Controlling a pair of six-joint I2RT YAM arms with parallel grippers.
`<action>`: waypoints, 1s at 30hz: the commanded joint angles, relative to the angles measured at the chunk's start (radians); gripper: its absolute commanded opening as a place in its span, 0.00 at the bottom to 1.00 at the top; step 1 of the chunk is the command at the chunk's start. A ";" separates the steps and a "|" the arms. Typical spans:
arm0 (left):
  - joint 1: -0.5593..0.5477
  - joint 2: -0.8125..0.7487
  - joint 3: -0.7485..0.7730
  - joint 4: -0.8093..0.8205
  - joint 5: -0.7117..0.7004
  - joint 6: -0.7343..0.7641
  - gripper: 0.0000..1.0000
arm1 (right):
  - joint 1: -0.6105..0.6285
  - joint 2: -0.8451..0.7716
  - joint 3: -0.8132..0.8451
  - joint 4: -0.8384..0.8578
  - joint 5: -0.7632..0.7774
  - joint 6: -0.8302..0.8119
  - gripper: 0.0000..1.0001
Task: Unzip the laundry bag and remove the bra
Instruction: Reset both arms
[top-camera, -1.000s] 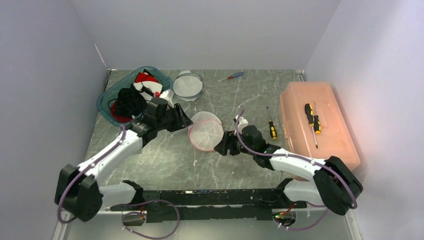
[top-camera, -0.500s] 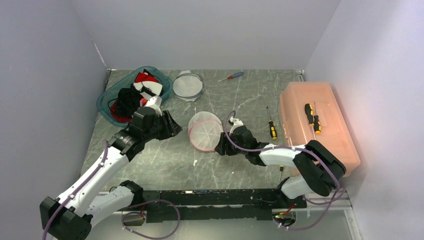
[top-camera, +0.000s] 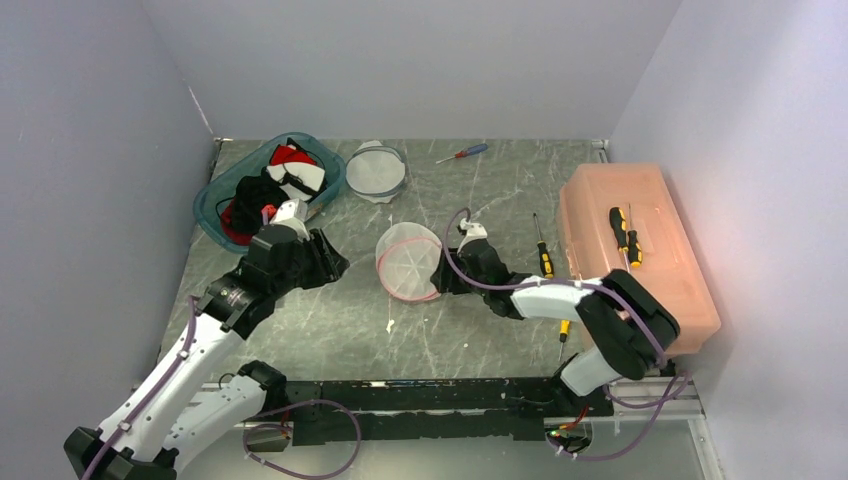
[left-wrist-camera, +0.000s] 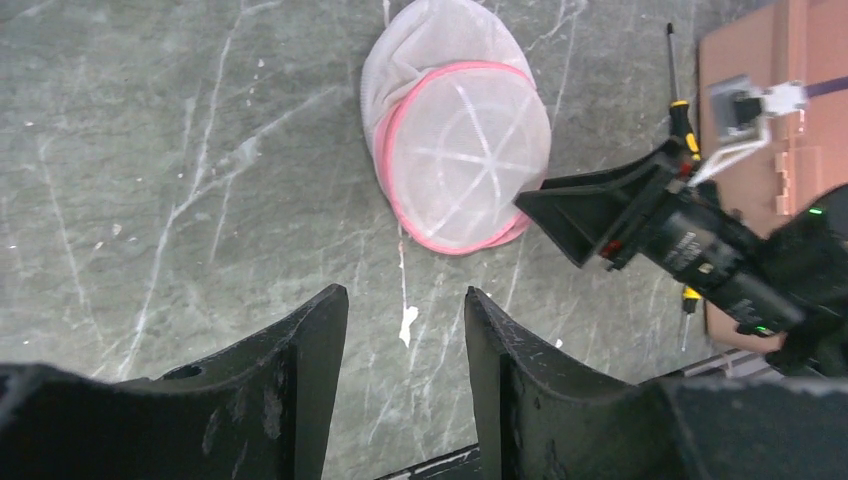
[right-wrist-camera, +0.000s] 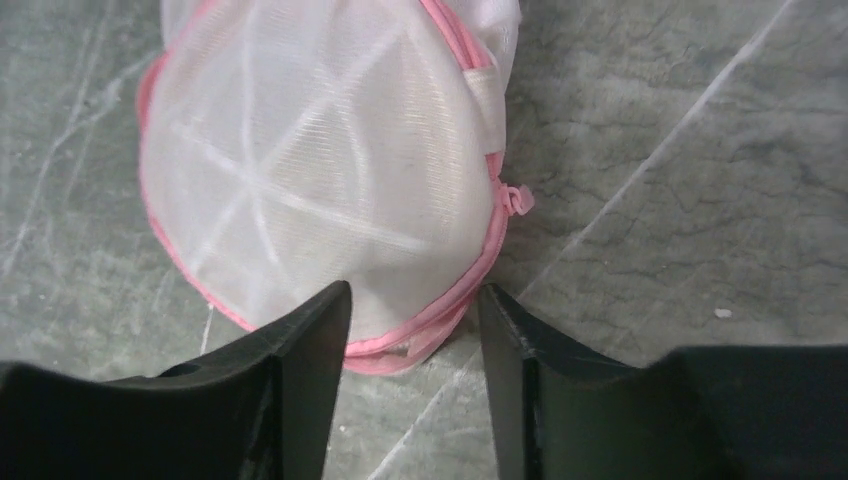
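The laundry bag (top-camera: 409, 262) is a round white mesh pouch with a pink zipper rim, lying mid-table. It also shows in the left wrist view (left-wrist-camera: 458, 150) and the right wrist view (right-wrist-camera: 320, 180), where its pink zipper pull (right-wrist-camera: 516, 199) sits on the right edge. My right gripper (top-camera: 445, 276) is open, its fingers straddling the bag's near pink rim (right-wrist-camera: 415, 345). My left gripper (top-camera: 325, 262) is open and empty, left of the bag and apart from it. No bra shows through the mesh.
A teal bin (top-camera: 215, 200) with red, black and white garments stands at back left. A second mesh bag (top-camera: 376, 170) lies behind. A pink toolbox (top-camera: 632, 245) with screwdrivers on its lid stands right. Loose screwdrivers (top-camera: 542, 250) (top-camera: 462, 153) lie on the table.
My left gripper has drawn back from the bag toward the left and near side. My right gripper has moved down closer onto the bag's right rim.
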 joint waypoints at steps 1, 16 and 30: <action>0.000 -0.024 0.019 -0.033 -0.054 0.041 0.53 | 0.000 -0.176 -0.003 -0.058 0.070 -0.050 0.57; 0.001 0.005 0.156 -0.033 -0.240 0.103 0.93 | 0.030 -0.906 0.069 -0.648 0.468 0.130 0.98; 0.001 -0.070 0.134 -0.002 -0.380 0.088 0.94 | 0.030 -0.832 0.211 -0.670 0.561 0.123 0.99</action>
